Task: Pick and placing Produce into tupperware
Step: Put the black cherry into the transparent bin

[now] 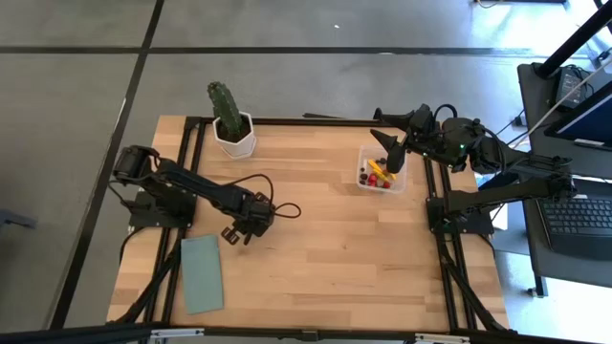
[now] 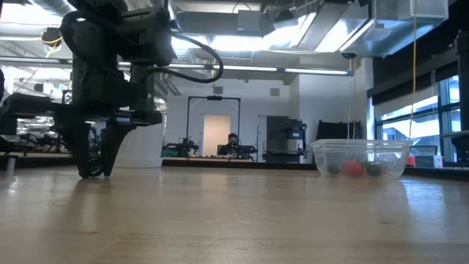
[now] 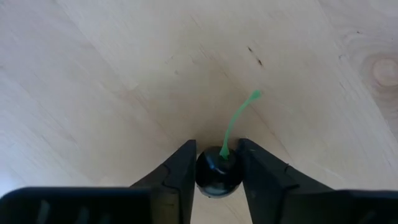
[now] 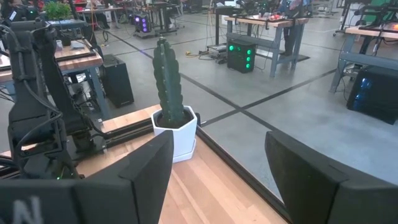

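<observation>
Right up close, between the left gripper (image 3: 217, 177) and its two dark fingers (image 3: 180, 177), sits a dark cherry (image 3: 216, 174) with a green stem curling up off it — jaws clenched on it from both sides, low over the pale wooden desk (image 1: 316, 258). From above, that left gripper (image 1: 236, 232) is down near the desk's left-middle, just beside the upper corner of the flat green pad (image 1: 202, 273).

Over on the right, the tupperware (image 1: 382, 170) stands near the far right edge, with red, yellow and dark produce (image 1: 377, 175) already inside it; from desk level you can see red and dark pieces through its clear wall (image 2: 361, 159). The right gripper (image 1: 386, 143) hangs over the tub's far rim, jaws released and spread wide, nothing between them.

Back at the far left, the cactus (image 1: 226, 107) stands upright in its white pot (image 1: 235, 138).
</observation>
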